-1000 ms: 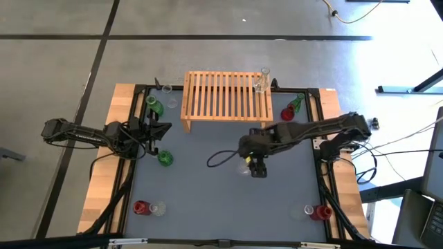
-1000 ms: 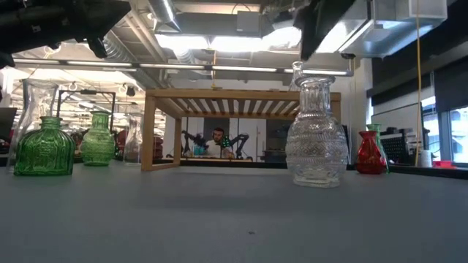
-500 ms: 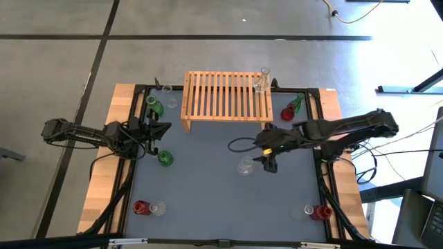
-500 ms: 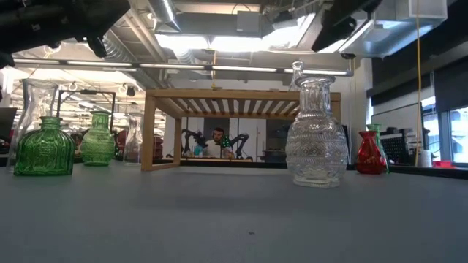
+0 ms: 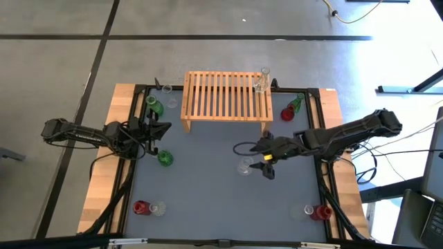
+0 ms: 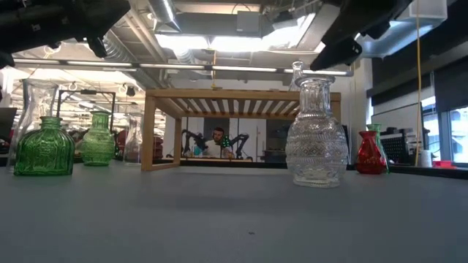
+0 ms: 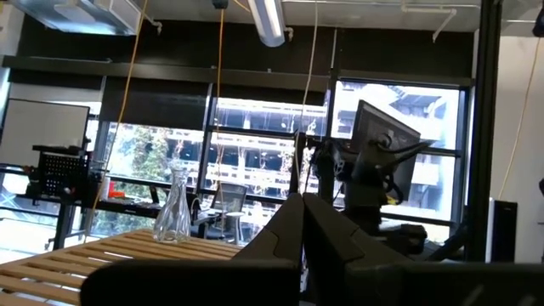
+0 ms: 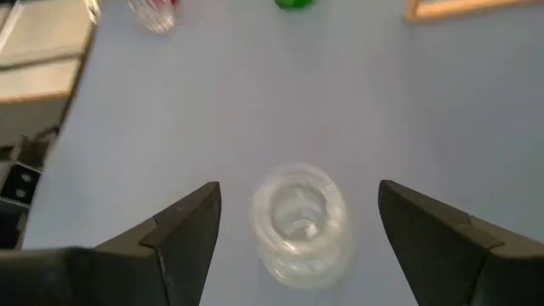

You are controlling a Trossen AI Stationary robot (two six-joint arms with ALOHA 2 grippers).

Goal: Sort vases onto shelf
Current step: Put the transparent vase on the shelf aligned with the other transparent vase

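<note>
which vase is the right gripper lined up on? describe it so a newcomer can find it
Start at the wooden shelf at the table's far side, then come toward the near edge. The clear ribbed vase stands alone mid-table, beside the open right gripper; the other vases sit near the edges.

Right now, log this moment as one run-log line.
right gripper: open, above clear vase | left gripper: idle, left edge | shelf: one clear vase

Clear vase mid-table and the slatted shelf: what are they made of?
Clear vase: looks like pressed glass, transparent and glossy, with a ribbed, beaded pattern that catches highlights. Slatted shelf: seems to be light unpainted wood, matte, with parallel slats on short legs; the grain is too fine to confirm.
</note>
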